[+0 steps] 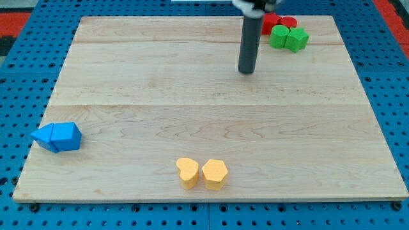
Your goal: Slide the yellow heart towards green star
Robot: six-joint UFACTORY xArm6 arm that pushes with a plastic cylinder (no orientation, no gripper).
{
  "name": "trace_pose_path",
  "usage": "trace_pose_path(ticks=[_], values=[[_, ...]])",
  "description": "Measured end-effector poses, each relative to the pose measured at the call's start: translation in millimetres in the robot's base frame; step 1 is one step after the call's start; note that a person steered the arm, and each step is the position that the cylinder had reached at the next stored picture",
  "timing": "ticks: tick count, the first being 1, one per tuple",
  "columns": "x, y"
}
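Observation:
The yellow heart (187, 172) lies near the view's bottom edge of the wooden board, touching a yellow hexagonal block (215, 174) on its right. Two green blocks sit at the view's top right, pressed together: one (278, 36) on the left and one (296, 39) on the right; the right one is the star. My tip (246, 71) rests on the board at upper centre, left of and below the green blocks and far above the yellow heart.
Red blocks (278, 23) sit just behind the green ones at the top edge. Two blue blocks (57, 137) sit together at the board's left edge. The wooden board (128, 83) lies on a blue pegboard surface.

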State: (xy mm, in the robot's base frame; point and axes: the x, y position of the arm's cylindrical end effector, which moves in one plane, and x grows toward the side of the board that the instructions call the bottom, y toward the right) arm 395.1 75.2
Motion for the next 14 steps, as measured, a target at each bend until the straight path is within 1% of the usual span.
trace_pose_path(ticks=[2,3,4,5,6,7,8,9,10,11,12,13,14], values=[[196,25],[224,15],[222,-40],[199,-119],[182,-165],[174,-197],[126,-245],[106,-199],[103,-129],[107,-185],[151,-166],[142,-115],[84,-65]])
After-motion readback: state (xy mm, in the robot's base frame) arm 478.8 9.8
